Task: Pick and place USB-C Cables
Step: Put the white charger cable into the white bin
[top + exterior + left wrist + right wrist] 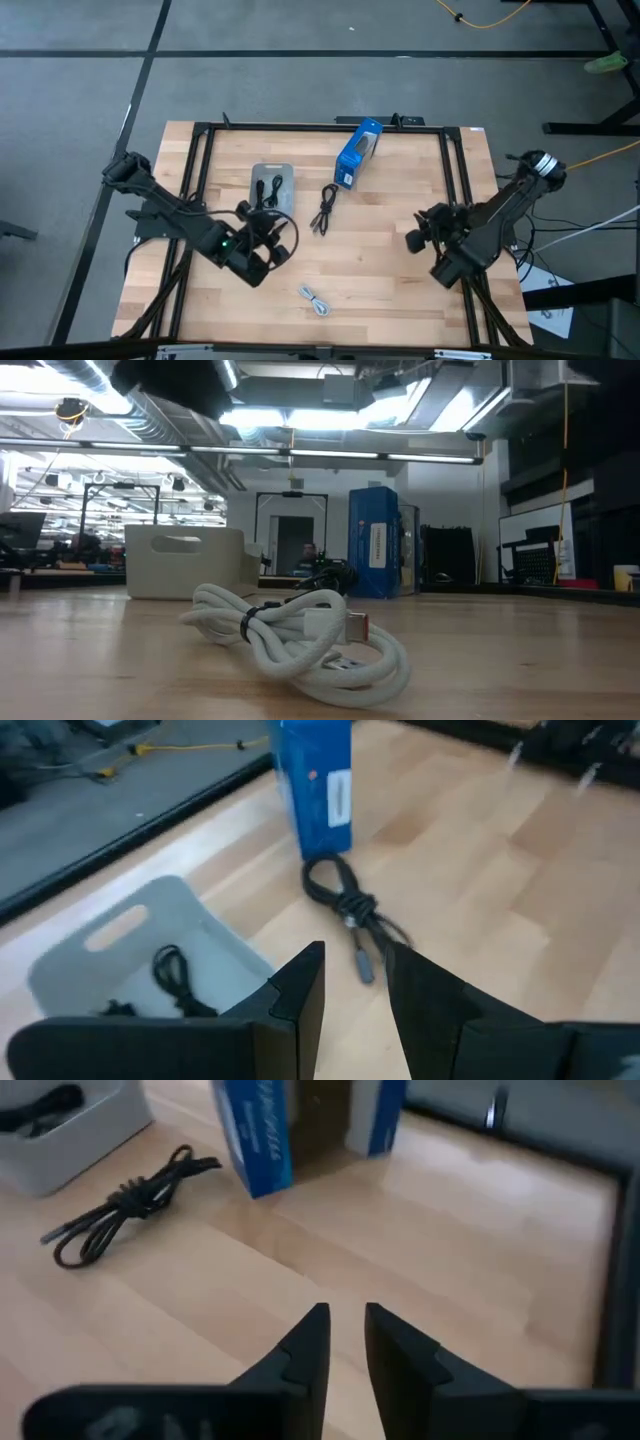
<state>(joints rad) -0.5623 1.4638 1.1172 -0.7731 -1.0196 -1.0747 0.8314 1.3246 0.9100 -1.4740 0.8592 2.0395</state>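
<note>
A grey bin (271,187) at the table's far left holds black USB-C cables (176,978). One black bundled cable (323,210) lies on the table between the bin and the blue box (357,153). It also shows in the left wrist view (350,906) and the right wrist view (118,1212). A white bundled cable (315,300) lies near the front edge, close up in the low view (300,642). My left gripper (355,975) is open and empty above the bin's near right corner (280,228). My right gripper (347,1330) is a little open and empty, above the table's right part (412,240).
The blue box stands upright at the far middle, with a black frame rail (320,125) along the far edge behind it. Bare wood (380,260) lies between the two arms. The room beyond shows in the low view behind the bin (185,560).
</note>
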